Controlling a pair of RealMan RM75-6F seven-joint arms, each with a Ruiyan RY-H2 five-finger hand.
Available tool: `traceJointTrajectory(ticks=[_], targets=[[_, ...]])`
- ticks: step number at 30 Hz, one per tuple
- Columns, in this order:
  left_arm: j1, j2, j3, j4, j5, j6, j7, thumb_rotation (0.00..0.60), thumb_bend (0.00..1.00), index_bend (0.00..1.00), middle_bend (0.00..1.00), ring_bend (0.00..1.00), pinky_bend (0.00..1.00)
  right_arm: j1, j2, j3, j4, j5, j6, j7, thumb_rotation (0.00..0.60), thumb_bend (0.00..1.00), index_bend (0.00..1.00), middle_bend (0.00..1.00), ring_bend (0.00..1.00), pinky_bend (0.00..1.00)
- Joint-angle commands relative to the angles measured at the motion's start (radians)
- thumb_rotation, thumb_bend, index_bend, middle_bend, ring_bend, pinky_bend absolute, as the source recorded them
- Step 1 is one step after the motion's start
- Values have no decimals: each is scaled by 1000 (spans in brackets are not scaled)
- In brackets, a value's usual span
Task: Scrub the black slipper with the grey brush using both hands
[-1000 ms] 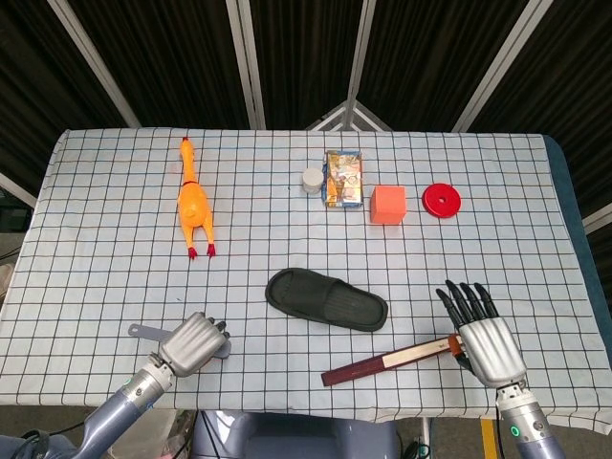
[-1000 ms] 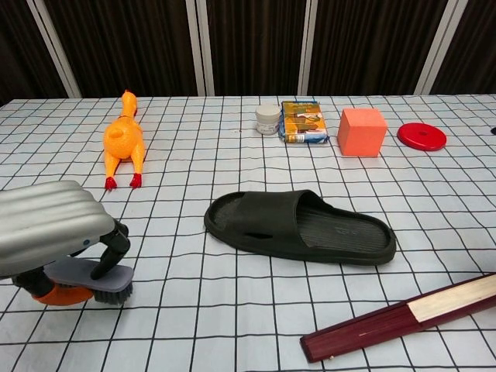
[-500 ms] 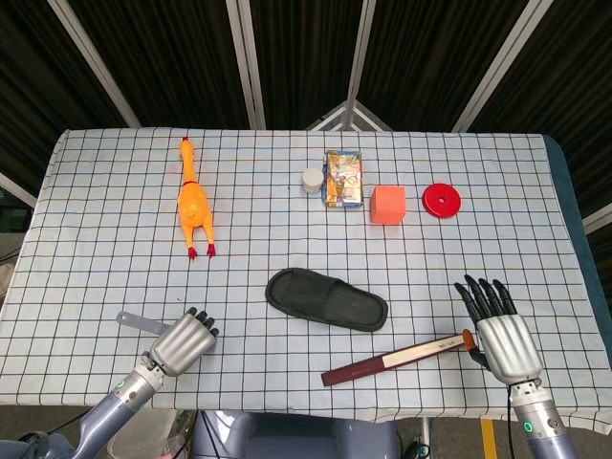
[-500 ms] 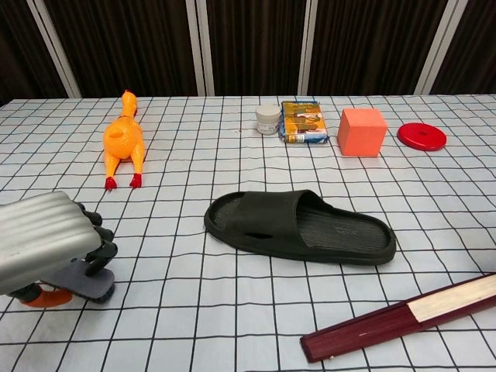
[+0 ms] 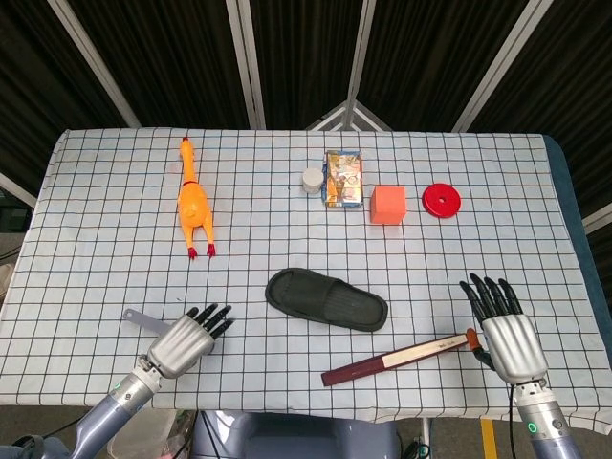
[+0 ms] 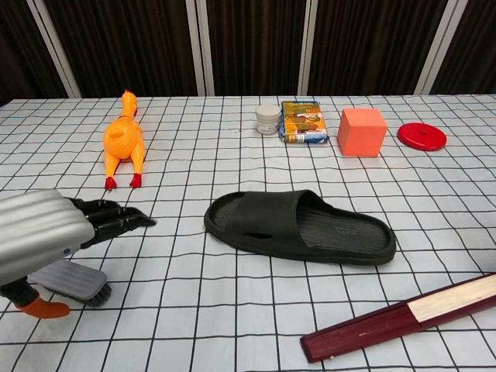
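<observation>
I see the black slipper [image 6: 301,226] lying sole-down near the middle of the checked tablecloth [image 5: 96,239], its foot opening holding nothing. At the near left, my left hand [image 5: 186,339] has its fingers stretched out and apart, holding nothing, poised just above the grey brush [image 6: 68,280], which rests on the cloth beneath it. At the near right, my right hand [image 5: 505,335] is spread flat, beside the end of a folded fan [image 5: 397,360]. Along the far side stand a rubber chicken [image 5: 193,203], a small white jar [image 5: 312,181] with contents hidden, a snack packet [image 5: 343,178], an orange cube [image 5: 387,204] and a red disc [image 5: 441,200].
</observation>
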State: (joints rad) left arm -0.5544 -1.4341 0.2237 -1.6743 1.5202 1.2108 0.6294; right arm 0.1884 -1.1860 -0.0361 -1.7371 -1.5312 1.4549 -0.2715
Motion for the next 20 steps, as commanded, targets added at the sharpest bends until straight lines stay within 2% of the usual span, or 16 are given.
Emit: traceJointTrajectory(ticks=[1, 3, 6, 9, 13, 15, 20], targets=[[32, 105, 2, -100, 168, 159, -254, 600, 0, 0, 51, 97, 290, -13, 9, 5, -8, -1, 19, 16, 600, 548, 0, 0, 0, 22], [72, 160, 24, -109, 273, 291, -361, 600, 0, 0, 52, 63, 226, -25, 18, 6, -16, -1, 33, 35, 600, 548, 0, 0, 0, 22], [133, 229, 52, -99, 321, 410, -411, 600, 0, 0, 25, 11, 146, -40, 29, 1, -22, -6, 46, 48, 599, 548, 0, 0, 0, 21], [236, 254, 58, -76, 285, 539, -431, 600, 0, 0, 6, 0, 77, -66, 55, -4, -45, 13, 64, 65, 600, 548, 0, 0, 0, 6], [351, 211, 39, -3, 213, 653, -466, 600, 0, 0, 4, 0, 7, -104, 91, -4, -71, 63, 87, 76, 600, 547, 0, 0, 0, 0], [409, 167, 3, 64, 149, 703, -489, 600, 0, 0, 1, 0, 1, -128, 104, -7, -70, 89, 102, 79, 600, 536, 0, 0, 0, 0], [422, 175, -22, 107, 106, 663, -539, 600, 0, 0, 0, 0, 0, -153, 115, -11, -64, 88, 120, 85, 599, 457, 0, 0, 0, 0]])
